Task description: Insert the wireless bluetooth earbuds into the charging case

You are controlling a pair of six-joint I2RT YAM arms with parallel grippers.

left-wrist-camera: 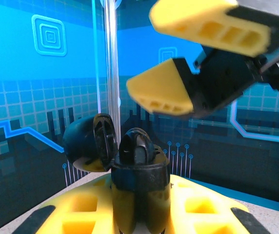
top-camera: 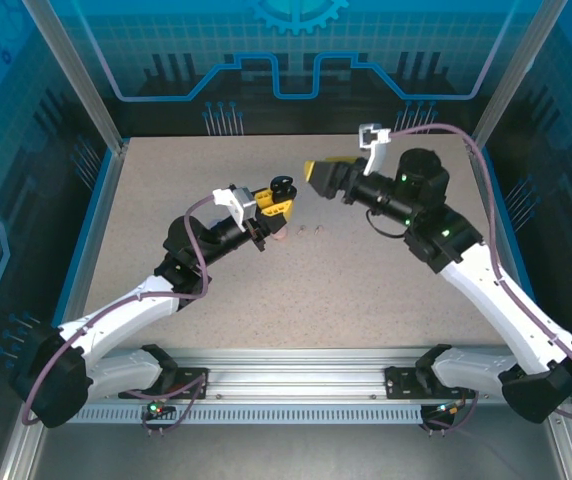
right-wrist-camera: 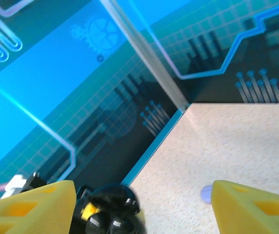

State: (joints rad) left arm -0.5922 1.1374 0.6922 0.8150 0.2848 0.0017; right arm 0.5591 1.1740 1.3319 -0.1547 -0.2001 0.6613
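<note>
Left wrist: clenched left gripper (left-wrist-camera: 139, 214) around glossy, hard black charging case (left-wrist-camera: 139, 180), round lid (left-wrist-camera: 88, 141) hinged open at 10 o'clock. Released right gripper (left-wrist-camera: 144, 53) at 1 o'clock, holding nothing. Two black earbuds in the open case. Probably light, slick, tiny; best pinched across the stem.

Bright, even light with faint shadows; the right gripper (left-wrist-camera: 140, 53) looms blurred (its edges quite soft).
</note>
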